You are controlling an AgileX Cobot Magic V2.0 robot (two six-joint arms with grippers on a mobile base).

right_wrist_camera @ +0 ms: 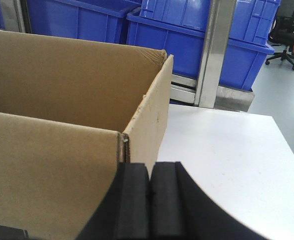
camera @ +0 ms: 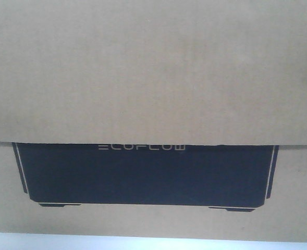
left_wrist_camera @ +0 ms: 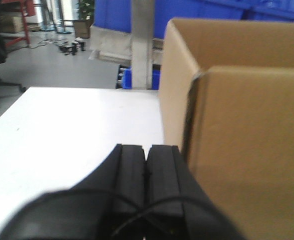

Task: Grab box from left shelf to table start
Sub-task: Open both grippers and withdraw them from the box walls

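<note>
Left gripper [left_wrist_camera: 147, 172] pressed shut, empty, beside the box [left_wrist_camera: 226, 135], right gripper [right_wrist_camera: 149, 200] likewise closed at the box's other side, box set on the white table [right_wrist_camera: 226, 150], blue bins [right_wrist_camera: 186, 40] stacked behind the box.

A broad white flat tabletop [left_wrist_camera: 77, 130] spreads out in the left wrist view, matte and pale, its far edge straight against the grey floor. Sitting directly on it is the large brown corrugated cardboard box [left_wrist_camera: 236, 125], open at the top, its side wall rising from the white surface. From the right wrist view the same white tabletop [right_wrist_camera: 226, 150] runs along the box's [right_wrist_camera: 62, 100] other side. Front view: the box [camera: 153, 78] fills the frame, black printed panel with white "ECOFLOW" lettering, a pale strip of surface beneath.
</note>
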